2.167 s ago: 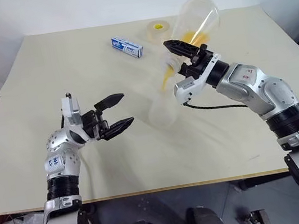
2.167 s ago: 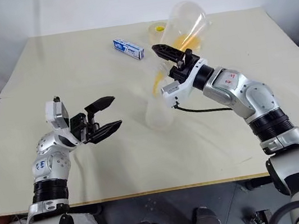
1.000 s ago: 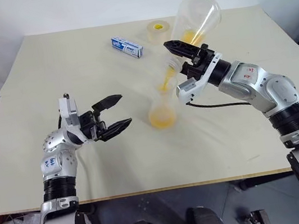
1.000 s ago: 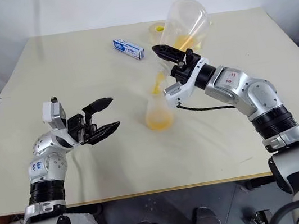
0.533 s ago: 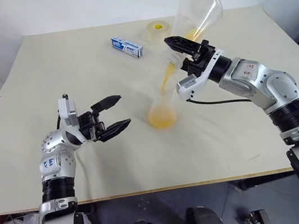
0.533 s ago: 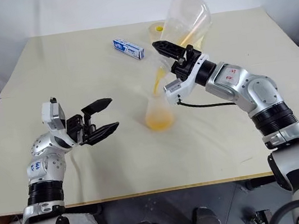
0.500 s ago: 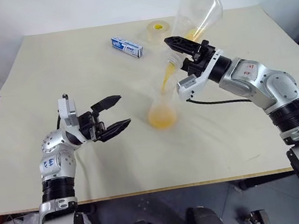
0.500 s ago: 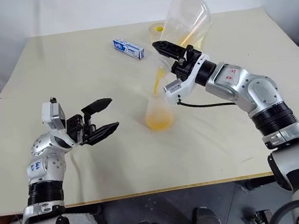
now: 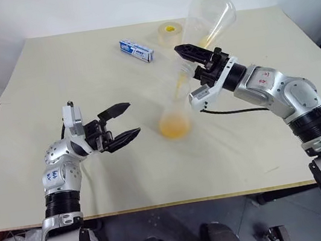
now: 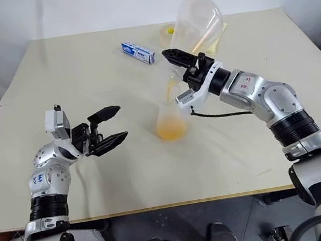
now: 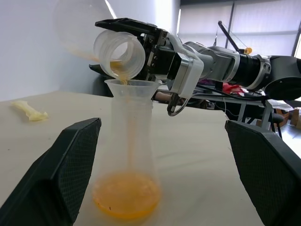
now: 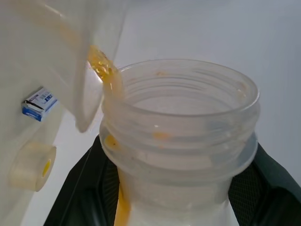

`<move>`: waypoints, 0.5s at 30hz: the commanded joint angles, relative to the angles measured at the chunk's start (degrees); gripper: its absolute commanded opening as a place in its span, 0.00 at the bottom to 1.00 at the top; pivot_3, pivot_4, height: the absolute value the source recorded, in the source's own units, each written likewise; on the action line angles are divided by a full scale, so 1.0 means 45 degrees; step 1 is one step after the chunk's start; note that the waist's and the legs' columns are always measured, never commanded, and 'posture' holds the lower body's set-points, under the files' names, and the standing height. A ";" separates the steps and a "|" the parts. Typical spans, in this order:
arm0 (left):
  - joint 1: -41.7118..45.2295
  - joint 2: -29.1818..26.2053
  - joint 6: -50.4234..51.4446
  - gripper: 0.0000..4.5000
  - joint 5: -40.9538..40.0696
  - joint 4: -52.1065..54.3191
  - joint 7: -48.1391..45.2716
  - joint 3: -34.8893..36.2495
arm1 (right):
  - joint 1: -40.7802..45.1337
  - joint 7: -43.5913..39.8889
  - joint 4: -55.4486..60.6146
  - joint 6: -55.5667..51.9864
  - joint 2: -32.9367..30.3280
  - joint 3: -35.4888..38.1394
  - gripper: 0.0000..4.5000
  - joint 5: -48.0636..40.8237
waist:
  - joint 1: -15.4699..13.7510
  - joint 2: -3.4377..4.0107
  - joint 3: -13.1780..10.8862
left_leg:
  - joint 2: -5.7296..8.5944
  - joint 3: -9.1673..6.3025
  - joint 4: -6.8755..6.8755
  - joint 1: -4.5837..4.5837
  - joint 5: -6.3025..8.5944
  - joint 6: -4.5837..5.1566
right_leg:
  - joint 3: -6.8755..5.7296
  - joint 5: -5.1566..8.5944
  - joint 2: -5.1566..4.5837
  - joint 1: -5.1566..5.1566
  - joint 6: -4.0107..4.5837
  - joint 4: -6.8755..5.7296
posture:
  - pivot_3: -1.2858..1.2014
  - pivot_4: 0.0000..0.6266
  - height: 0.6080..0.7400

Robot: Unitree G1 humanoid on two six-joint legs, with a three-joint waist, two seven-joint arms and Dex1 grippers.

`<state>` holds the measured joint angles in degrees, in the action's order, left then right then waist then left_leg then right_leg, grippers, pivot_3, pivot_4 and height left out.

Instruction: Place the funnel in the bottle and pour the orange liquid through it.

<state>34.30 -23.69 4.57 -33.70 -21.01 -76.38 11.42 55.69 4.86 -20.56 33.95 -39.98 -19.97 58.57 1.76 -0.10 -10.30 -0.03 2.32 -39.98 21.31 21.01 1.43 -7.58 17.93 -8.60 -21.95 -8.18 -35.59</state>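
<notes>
The funnel [image 11: 128, 88] sits upright in the neck of the bottle [image 11: 128, 155], its wide rim directly under the mouth of a second clear flask [image 9: 209, 20]. A thin thread of the orange liquid [image 11: 126, 193] runs from that mouth down through the funnel stem and gathers as a shallow pool across the bottle's wide base. The bottle stands upright on the bench [image 9: 81, 84], between the two hands.

The right hand [image 9: 190, 54] has its two black fingers pressed together on the threaded neck of the second clear flask, which is tipped steeply, base raised up and away from the hand, mouth pointing down at the funnel. A streak of orange clings to the inner wall of the flask, and drops of it show at the lip in the right wrist view. The flask's mouth is just above the funnel rim; whether the two touch cannot be told.

The left hand [image 9: 122, 122] hangs above the bench beside the bottle, its fingers spread wide and pointing toward it, holding nothing. The bottle stands beyond the fingertips, apart from them.

Farther from both hands, past the tilted flask, lie a blue and white box [image 9: 136, 49] and a tape roll [image 9: 169, 31] with a yellow centre, near each other on the bench. A pale yellow packet [image 11: 29, 111] lies on the bench beyond the bottle in the left wrist view.
</notes>
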 commanded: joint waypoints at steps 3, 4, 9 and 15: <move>0.0085 -0.0139 -0.0088 1.00 -0.0159 0.0268 -0.0085 0.0112 | 0.0454 0.0500 0.0304 0.0042 -0.0314 0.0075 0.56 0.0142 | 0.0000 0.0000 0.0000 | 0.0001 0.0000 0.0000 0.0000 0.0000 0.0000 | 0.0000 0.0000 0.0000 0.0000 0.0000 0.0000 | 0.52 0.24 1.00; 0.0089 -0.0142 -0.0090 1.00 -0.0156 0.0263 -0.0081 0.0115 | 0.0472 0.0540 0.0296 0.0050 -0.0322 0.0069 0.56 0.0180 | -0.0001 0.0000 0.0000 | 0.0001 0.0000 0.0000 0.0000 0.0000 0.0000 | 0.0000 0.0000 0.0000 0.0000 0.0000 0.0000 | 0.52 0.24 1.00; 0.0101 -0.0140 -0.0114 1.00 -0.0143 0.0252 -0.0063 0.0121 | 0.0552 0.0794 0.0277 0.0074 -0.0365 -0.0005 0.56 0.0432 | -0.0001 0.0000 0.0000 | 0.0000 0.0000 0.0000 0.0000 0.0000 0.0000 | 0.0001 0.0000 0.0000 0.0000 0.0000 0.0001 | 0.52 0.24 1.00; 0.0086 -0.0129 -0.0119 1.00 -0.0155 0.0277 -0.0083 0.0114 | 0.0607 0.0995 0.0272 0.0151 -0.0416 -0.0113 0.56 0.0614 | 0.0005 0.0001 0.0000 | 0.0000 0.0001 0.0001 0.0000 0.0000 0.0000 | 0.0001 0.0000 0.0000 -0.0002 0.0000 0.0000 | 0.52 0.24 1.00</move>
<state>34.30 -23.69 4.56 -33.70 -21.03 -76.40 11.41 56.94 8.08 -20.56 34.26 -40.52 -21.10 61.65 1.78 -0.09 -10.30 -0.03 2.32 -39.98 21.31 21.01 1.43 -7.58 17.93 -8.60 -21.95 -8.18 -35.59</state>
